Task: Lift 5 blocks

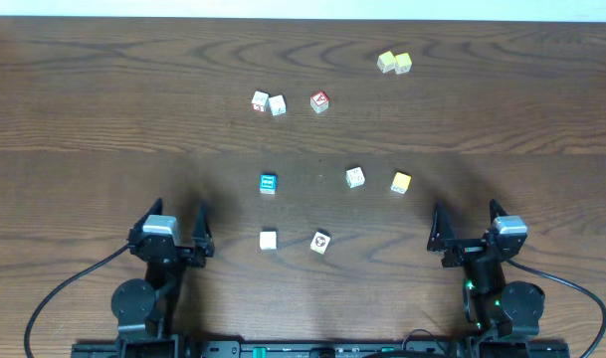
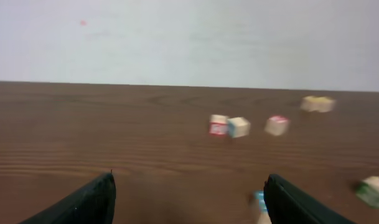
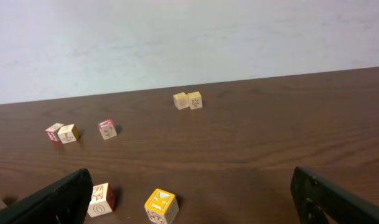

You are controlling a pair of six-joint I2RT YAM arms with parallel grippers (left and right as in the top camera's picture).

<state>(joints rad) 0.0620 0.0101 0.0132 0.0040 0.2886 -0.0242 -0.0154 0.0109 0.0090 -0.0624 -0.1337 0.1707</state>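
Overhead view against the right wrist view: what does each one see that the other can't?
Only the overhead view shows the left gripper, open, plus the plain white block and the black-marked block lying nearest the arms. Only the right wrist view shows the reddish side of the cream block. Both show the open right gripper, the yellow block with the cream block beside it, the red-topped cube and the pale yellow-green pair.
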